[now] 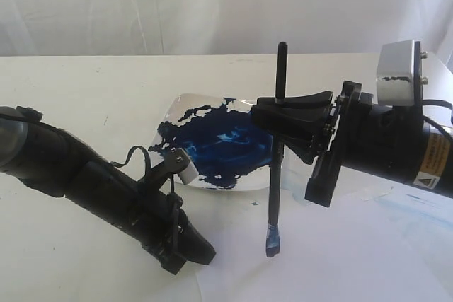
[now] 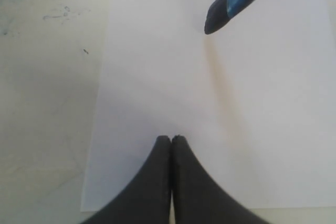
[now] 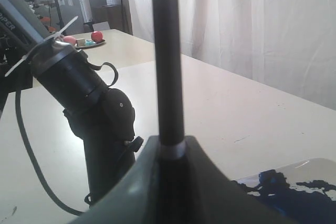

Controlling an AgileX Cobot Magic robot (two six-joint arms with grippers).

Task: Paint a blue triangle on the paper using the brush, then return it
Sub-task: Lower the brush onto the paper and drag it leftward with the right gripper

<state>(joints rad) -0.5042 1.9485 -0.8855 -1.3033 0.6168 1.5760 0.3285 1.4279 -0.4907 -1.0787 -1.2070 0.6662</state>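
1. Right gripper (image 1: 283, 119): clenched on the brush (image 1: 274, 189), fingers pinching the black handle at about mid-length. In the right wrist view the gripper (image 3: 170, 156) wraps the handle (image 3: 168, 61) at a thin silver band.

2. Brush: held close to upright, with the handle end above the fingers and the blue-stained bristles (image 1: 272, 242) pointing down over the paper (image 1: 340, 259). In the left wrist view the dark, blue-streaked tip (image 2: 231, 6) sits just at the sheet and throws a faint shadow (image 2: 218, 72) across it. Whether the bristles touch the paper cannot be told.

3. Left gripper (image 1: 195, 249): jaws pressed together, grasping nothing. It sits low at the near-left edge of the paper, and in the left wrist view its tips (image 2: 171, 142) lie over the sheet (image 2: 157, 77), well apart from the brush tip.

4. Paper: 1 white rectangular sheet, flat on the table (image 1: 85, 97) and nearer the camera than the plate. The part seen in the left wrist view is plain white.

5. Plate (image 1: 173, 114): 1 pale dish behind the brush, carrying a large ragged dark-blue paint blotch (image 1: 212, 146). Its corner (image 3: 310, 169) also shows in the right wrist view.

6. Table: cream-white, with pale blue smears (image 1: 410, 199) to the right of the plate.

7. Backdrop: white curtain (image 1: 212, 5).
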